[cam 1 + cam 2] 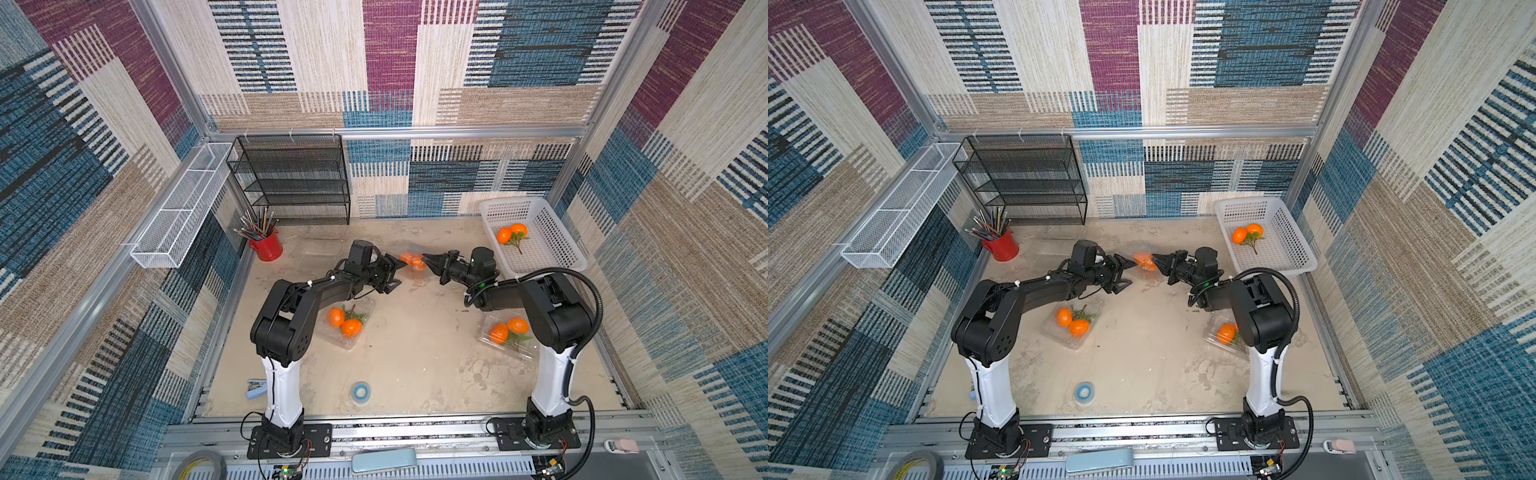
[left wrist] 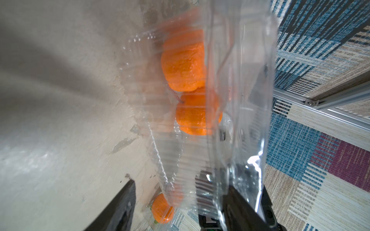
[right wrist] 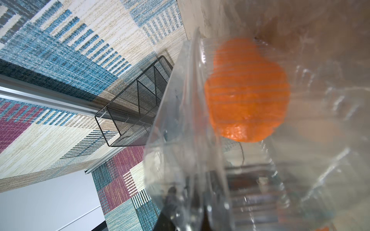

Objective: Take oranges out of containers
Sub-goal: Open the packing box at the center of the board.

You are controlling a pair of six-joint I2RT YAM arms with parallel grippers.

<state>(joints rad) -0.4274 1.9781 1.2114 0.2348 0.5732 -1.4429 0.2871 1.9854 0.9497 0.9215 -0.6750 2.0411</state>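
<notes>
A clear container (image 1: 411, 262) (image 1: 1144, 261) hangs above the table's middle back between both grippers, with two oranges (image 2: 184, 66) (image 3: 246, 96) inside it. My right gripper (image 1: 424, 258) (image 3: 190, 192) is shut on the container's edge. My left gripper (image 1: 398, 276) (image 2: 180, 184) has its jaws wide apart: one finger lies against the container's plastic, the other stands clear of it. Two more containers (image 1: 347, 324) (image 1: 509, 334) lie on the table, each with a pair of oranges. An empty container (image 1: 322, 249) sits at the back.
A white basket (image 1: 557, 232) at the back right holds two oranges (image 1: 512, 233). At the back left are a red cup of brushes (image 1: 266, 248), a black mesh shelf (image 1: 291, 178) and a white wire trough (image 1: 178, 208). A tape roll (image 1: 360, 391) and a blue stapler (image 1: 255, 388) lie near the front.
</notes>
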